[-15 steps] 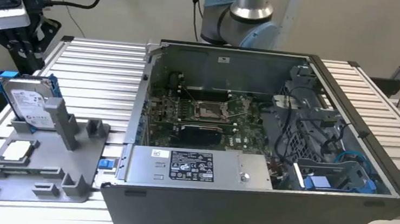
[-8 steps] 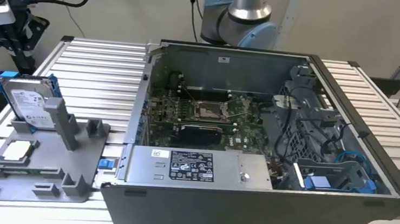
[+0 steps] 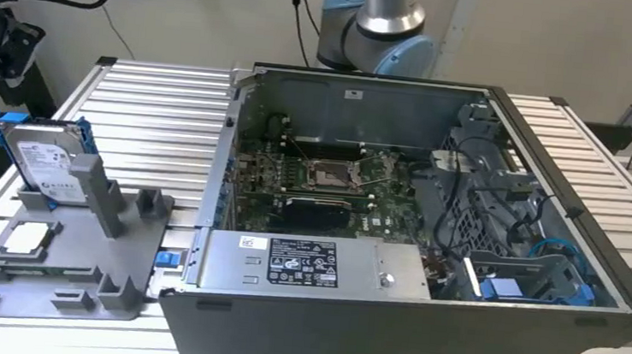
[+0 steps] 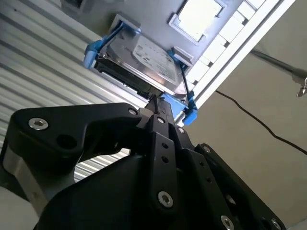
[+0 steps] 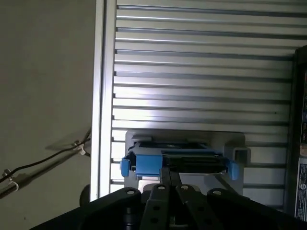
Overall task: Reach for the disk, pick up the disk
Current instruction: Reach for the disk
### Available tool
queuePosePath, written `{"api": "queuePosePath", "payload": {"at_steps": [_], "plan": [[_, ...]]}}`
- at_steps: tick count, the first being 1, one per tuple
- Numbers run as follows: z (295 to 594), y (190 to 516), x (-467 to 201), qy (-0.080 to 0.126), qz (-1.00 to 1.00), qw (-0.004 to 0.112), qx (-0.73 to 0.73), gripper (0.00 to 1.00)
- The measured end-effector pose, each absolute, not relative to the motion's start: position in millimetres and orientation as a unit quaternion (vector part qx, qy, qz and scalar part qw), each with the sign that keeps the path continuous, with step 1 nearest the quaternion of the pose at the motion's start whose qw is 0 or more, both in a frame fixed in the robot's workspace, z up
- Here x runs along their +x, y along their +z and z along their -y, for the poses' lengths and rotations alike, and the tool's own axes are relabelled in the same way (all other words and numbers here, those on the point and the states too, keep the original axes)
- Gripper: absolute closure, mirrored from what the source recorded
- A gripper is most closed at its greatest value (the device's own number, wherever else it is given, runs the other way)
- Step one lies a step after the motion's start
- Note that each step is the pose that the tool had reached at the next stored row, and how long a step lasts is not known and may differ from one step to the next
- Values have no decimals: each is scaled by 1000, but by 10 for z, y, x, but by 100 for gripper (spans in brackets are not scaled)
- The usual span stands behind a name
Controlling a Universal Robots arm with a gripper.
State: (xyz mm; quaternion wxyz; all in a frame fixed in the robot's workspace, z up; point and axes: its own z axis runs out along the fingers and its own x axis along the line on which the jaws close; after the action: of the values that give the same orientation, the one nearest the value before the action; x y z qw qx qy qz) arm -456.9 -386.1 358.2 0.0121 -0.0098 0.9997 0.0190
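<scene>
**Gripper near the disk, holding nothing**

I see the disk (image 3: 45, 162) standing up on its edge in a grey holder (image 3: 115, 249). The holder sits on the ribbed metal table (image 3: 150, 111), at the exterior view's left, beside the open computer case (image 3: 418, 323). A small square chip (image 3: 26, 239) lies flat in the holder, near the disk.

In both wrist views my gripper (image 4: 154, 101) (image 5: 169, 173) is close to the disk's blue-framed edge. Its fingers look pressed together, with nothing between them. I cannot tell if the tips touch the disk.
</scene>
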Motion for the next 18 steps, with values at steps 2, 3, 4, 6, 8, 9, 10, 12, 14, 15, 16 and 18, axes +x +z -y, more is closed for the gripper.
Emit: {"api": "queuePosePath", "payload": {"at_steps": [2,3,4,6,8,9,10,12,14,15,16,18], "plan": [[3860,3581,-4607,19,-1000,12,-10,100],[3860,3580,-4626,19,-1000,12,-10,100],[3860,3579,-4650,19,-1000,12,-10,100],[3860,3578,-4688,19,-1000,13,-10,100],[3861,3578,-4688,19,-1000,13,-10,100],[3860,3578,-4688,19,-1000,13,-10,100],[3861,3578,-4688,19,-1000,13,-10,100],[3860,3579,-4689,19,-1000,13,-10,100],[3860,3579,-4689,19,-1000,13,-10,100],[3860,3578,-4689,19,-1000,13,-10,100],[3860,3578,-4689,19,-1000,13,-11,100],[3860,3578,-4689,19,-1000,13,-13,100]]}}
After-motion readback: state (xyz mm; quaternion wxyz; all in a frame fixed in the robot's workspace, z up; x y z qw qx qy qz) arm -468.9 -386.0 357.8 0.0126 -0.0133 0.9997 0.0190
